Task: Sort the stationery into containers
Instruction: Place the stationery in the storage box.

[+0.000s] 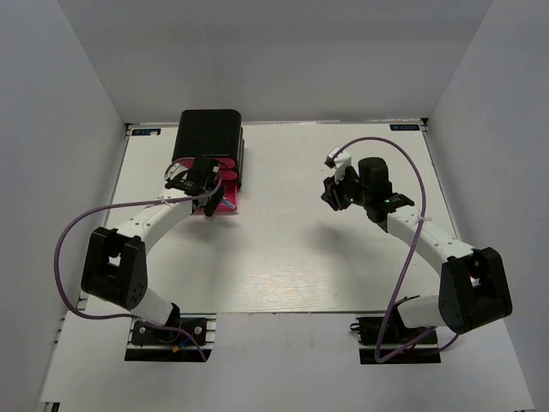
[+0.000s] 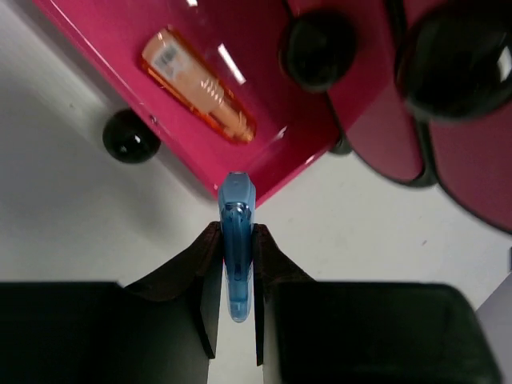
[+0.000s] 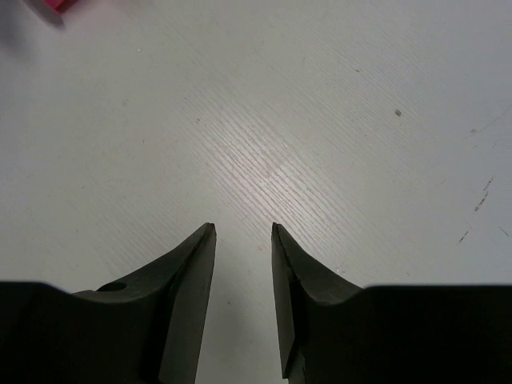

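My left gripper (image 2: 237, 230) is shut on a blue clear marker (image 2: 235, 240), held upright just at the near corner of an open pink drawer (image 2: 120, 48). A stubby orange marker (image 2: 198, 85) lies inside that drawer. The drawer's black knob (image 2: 130, 136) shows at its front, and two more black knobs (image 2: 320, 48) belong to the drawers above it. In the top view the left gripper (image 1: 206, 193) hovers over the pulled-out drawer (image 1: 225, 202) in front of the black box (image 1: 208, 137). My right gripper (image 3: 242, 230) is open and empty over bare table, seen from above at centre right (image 1: 336, 196).
The white table (image 1: 283, 249) is enclosed by grey walls on three sides. A purple cable (image 1: 403, 163) loops off each arm. A bit of pink (image 3: 54, 4) shows at the top left of the right wrist view.
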You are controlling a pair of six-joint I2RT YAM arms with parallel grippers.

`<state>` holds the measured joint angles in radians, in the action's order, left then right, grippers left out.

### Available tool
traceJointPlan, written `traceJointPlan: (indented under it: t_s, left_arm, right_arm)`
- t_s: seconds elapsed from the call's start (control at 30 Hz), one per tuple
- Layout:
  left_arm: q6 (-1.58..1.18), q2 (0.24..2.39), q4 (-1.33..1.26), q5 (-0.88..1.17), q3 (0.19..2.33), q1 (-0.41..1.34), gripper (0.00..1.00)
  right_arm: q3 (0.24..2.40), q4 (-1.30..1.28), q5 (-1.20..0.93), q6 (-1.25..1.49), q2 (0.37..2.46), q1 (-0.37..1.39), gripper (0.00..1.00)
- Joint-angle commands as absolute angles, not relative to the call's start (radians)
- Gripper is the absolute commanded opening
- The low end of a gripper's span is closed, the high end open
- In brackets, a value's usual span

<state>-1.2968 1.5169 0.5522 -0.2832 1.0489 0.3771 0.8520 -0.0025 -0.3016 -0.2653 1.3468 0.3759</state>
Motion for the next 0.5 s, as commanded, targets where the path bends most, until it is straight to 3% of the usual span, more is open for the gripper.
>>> traceJointPlan:
  t_s: [0.0,0.27,0.33,0.4,0.47]
  left_arm:
    - [-1.391,1.506,0.499,-0.343,1.053,0.341,0.00]
    - [-1.483,1.583,0.405,-0.325,1.052,0.281,0.00]
    - [-1.483,1.594,0.405,-0.325,1.052,0.281,0.08]
    - [-1.483,1.594,0.405,-0.325,1.062,0.272,0.28]
    - [-1.483,1.594,0.405,-0.325,1.062,0.272,0.35]
  right_arm:
    - [0.835,0.055,-0.304,-0.276,1.321,0.367,0.40]
    - [0.828,0.067,-0.307,-0.278,1.321,0.359,0.40]
    - [0.828,0.067,-0.307,-0.278,1.321,0.356,0.40]
    - [0.824,0.067,-0.307,-0.278,1.319,0.351,0.40]
    - [0.816,0.069,-0.308,-0.276,1.318,0.348,0.40]
